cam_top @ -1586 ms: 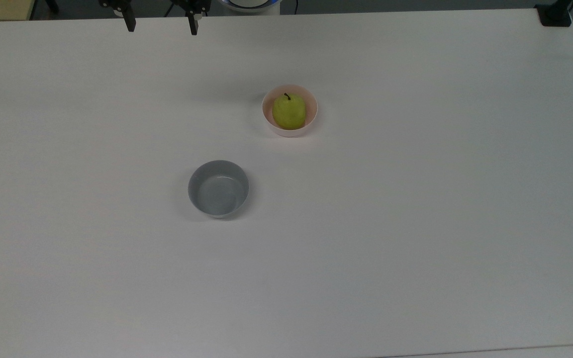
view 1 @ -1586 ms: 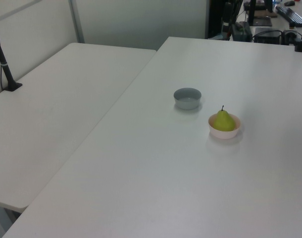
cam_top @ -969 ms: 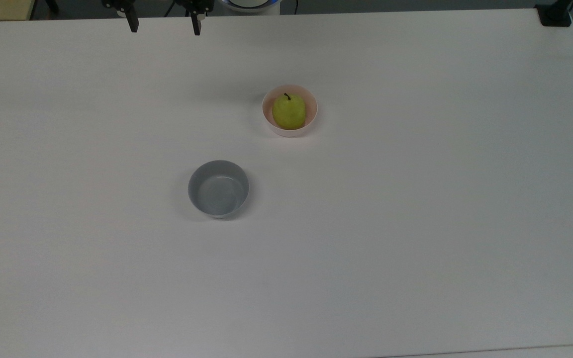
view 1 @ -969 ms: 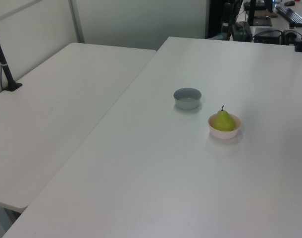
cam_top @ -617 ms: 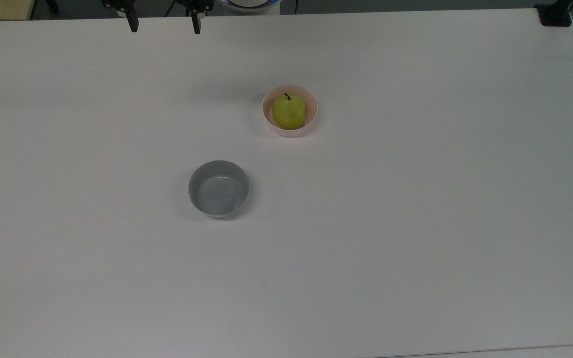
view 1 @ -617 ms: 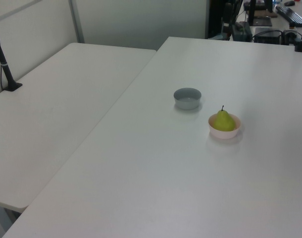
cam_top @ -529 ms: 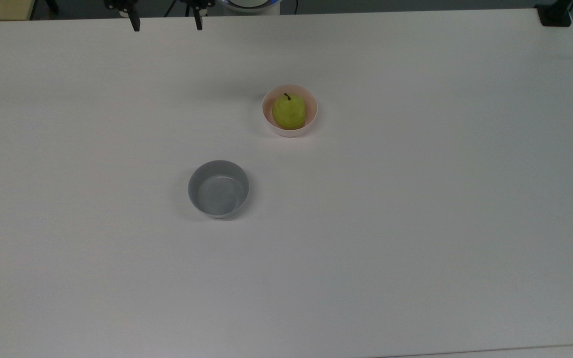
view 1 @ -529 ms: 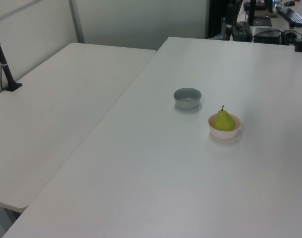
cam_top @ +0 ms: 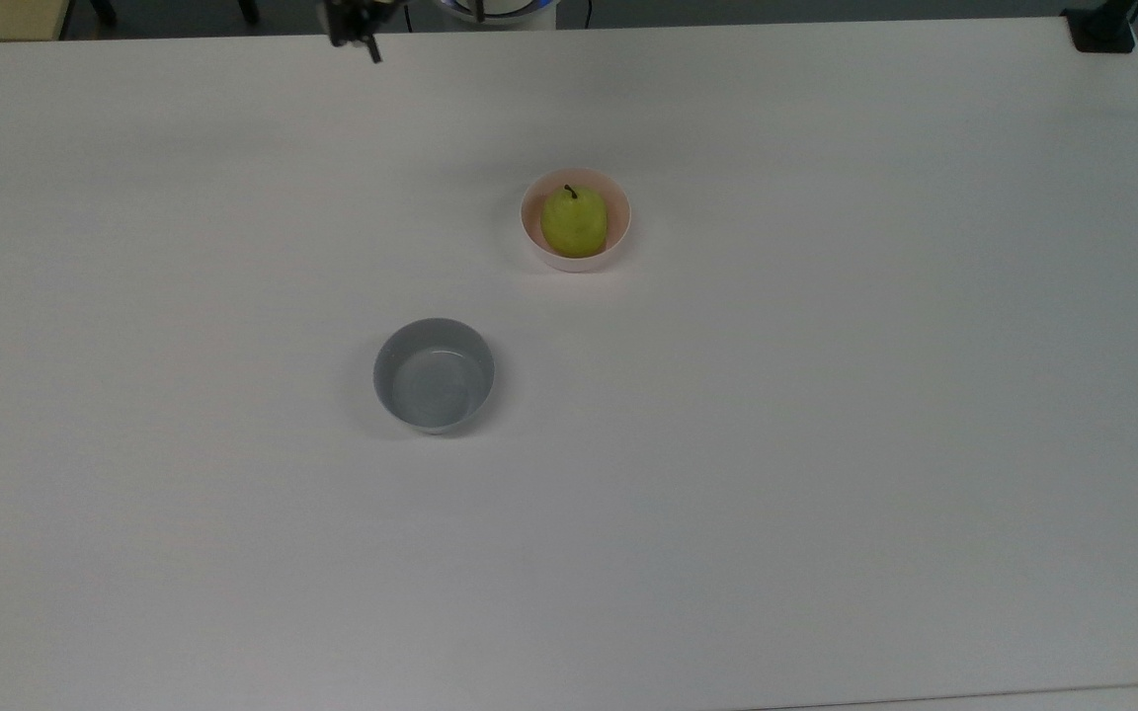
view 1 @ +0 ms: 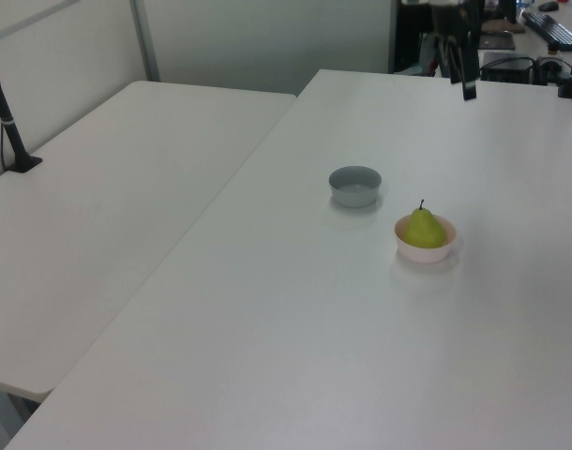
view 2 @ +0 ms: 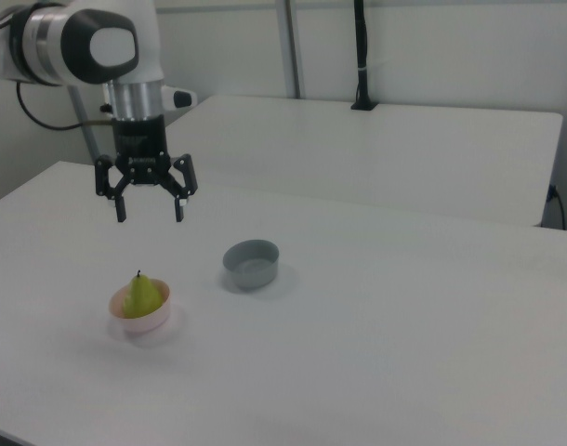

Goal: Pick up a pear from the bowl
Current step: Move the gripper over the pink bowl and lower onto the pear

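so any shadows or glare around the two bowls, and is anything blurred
Top view: soft, faint shadows ring the pink bowl and grey bowl, whose inside carries a pale sheen. Right view: a diffuse shadow under each bowl; the gripper is sharp, jaws open. Left view: the pear is crisp, without glare.

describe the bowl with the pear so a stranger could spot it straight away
On the big white table stand two small round bowls, set apart. The pale pink bowl is the one nearer the gripper in the right view. It holds a yellow-green pear; the grey bowl holds nothing.
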Robot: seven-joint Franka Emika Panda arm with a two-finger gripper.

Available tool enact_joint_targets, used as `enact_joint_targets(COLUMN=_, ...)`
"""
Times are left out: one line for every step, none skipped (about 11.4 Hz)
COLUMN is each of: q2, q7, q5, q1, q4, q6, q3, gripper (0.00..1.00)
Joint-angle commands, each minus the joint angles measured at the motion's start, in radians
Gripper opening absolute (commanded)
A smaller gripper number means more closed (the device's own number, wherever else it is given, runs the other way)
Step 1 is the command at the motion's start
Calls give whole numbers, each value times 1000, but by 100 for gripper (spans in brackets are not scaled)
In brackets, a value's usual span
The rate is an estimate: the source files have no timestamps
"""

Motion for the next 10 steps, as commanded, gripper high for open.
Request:
enact_joint_targets(q2=-92, q7=29, q5=38, q1=8, q4=-218, q6=191, q3=50, gripper=100)
enact_joint_targets(q2=-93, q7=94, q5=42, q1=6, q4=-273, q6=254, q3=88, gripper=100)
enact_joint_targets(q2=-89, q7=159, q5=42, q1=6, q4=-318, q6=320, q3=112, gripper=100)
enact_joint_targets(q2=-86, q7=217, q5=42, q1=8, q4=-365, q6=405, q3=136, gripper=100)
enact_joint_targets(q2=-74, q7=263, q5=42, q1=6, q4=-405, q6=481, q3=166, gripper=100)
enact_joint_targets(q2=-46, q7=280, q5=40, q1=8, q4=-422, q6=540, q3=182, gripper=100)
enact_joint_targets(q2=-22, q7=293, q5=39, q1=8, q4=-430, q6=577, q3=188, gripper=100)
enact_joint_targets(q2=-3, q7=293, q5=37, q1=11, q4=-447, q6=617, q3=189, gripper=100)
enact_joint_targets(q2=11, q7=294, q5=37, q1=19, q4=-458, q6=666, q3=189, gripper=100)
enact_joint_targets(q2=31, q7=299, q5=35, q1=20, q4=-459, q6=692, q3=189, gripper=100)
